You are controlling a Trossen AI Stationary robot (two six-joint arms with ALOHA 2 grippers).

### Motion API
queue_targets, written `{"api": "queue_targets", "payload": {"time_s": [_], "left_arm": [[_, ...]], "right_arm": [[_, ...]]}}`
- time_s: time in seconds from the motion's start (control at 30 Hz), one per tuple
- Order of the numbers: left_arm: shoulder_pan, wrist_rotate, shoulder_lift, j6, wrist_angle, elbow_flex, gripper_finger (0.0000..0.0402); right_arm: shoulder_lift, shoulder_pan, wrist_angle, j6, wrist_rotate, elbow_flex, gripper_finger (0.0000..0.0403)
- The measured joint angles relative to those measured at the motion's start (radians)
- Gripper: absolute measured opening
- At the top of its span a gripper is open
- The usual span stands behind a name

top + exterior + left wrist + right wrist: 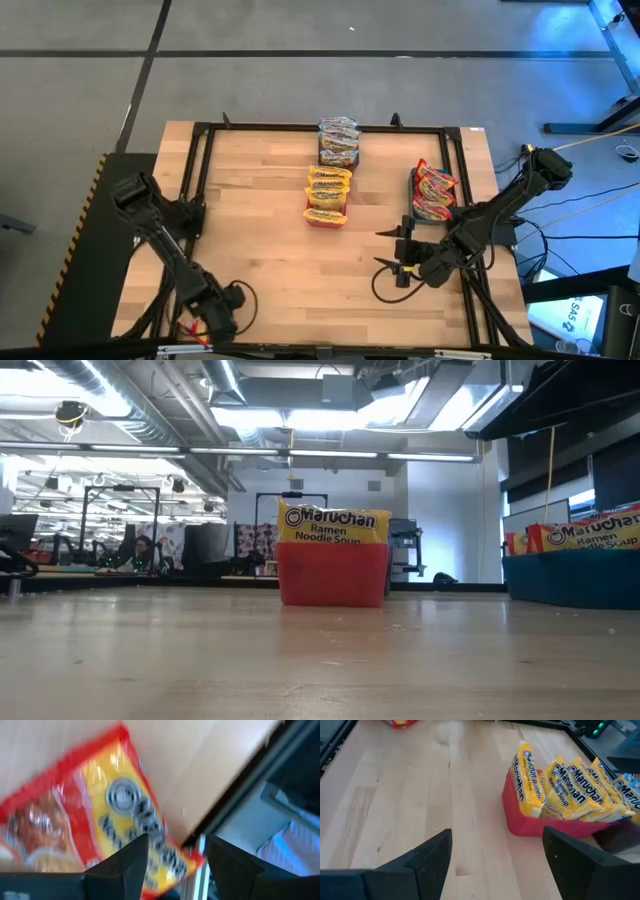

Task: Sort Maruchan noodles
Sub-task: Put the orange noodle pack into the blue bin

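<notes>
One Maruchan packet [95,815], yellow with a red border, lies flat on the wood at the table's near-left corner, by the black frame rail. In the high view only a sliver of this packet [188,328] shows beside the left arm. My left gripper [175,865] is open above the packet's corner. The red bin [325,214] holds upright yellow packets [560,787], the grey bin [338,141] bluish ones, and the teal bin [431,193] red ones. My right gripper [393,262] hovers open over bare wood, near-left of the teal bin. My left gripper comes from above with its fingers [125,865] astride the packet's corner [167,862] nearest the table edge. Whether the fingers touch the packet, I cannot tell. The packet lies flat on the table.
A black frame rail [200,180] runs round the table top. The red bin [332,572] and the teal bin [570,578] stand up from the wood in the low view. Bare wood [290,270] lies between the two arms.
</notes>
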Motion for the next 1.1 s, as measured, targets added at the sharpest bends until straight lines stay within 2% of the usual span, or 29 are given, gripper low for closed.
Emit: {"api": "queue_targets", "payload": {"time_s": [0.23,0.4,0.5,0.67,0.83,1.1], "left_arm": [[0.076,-0.015,0.041,0.12,0.063,0.0,0.0192],[0.147,-0.194,0.007,0.273,0.165,0.0,0.0192],[0.185,-0.24,-0.036,0.331,0.13,0.012,0.0192],[0.18,-0.21,-0.097,0.292,0.032,0.025,0.0192],[0.1,-0.209,-0.04,0.277,0.006,0.023,0.0192],[0.104,-0.227,0.086,0.324,0.205,0.026,0.0192]], "right_arm": [[0.0,0.0,0.0,0.0,-0.014,0.0,0.028],[0.0,0.0,0.0,0.0,-0.014,0.0,0.028],[0.0,0.0,0.0,0.0,-0.013,0.0,0.028],[0.0,0.0,0.0,0.0,-0.014,0.0,0.028],[0.003,0.0,0.0,0.0,-0.014,0.0,0.028],[0.046,0.0,0.003,0.046,-0.013,-0.002,0.028]]}}
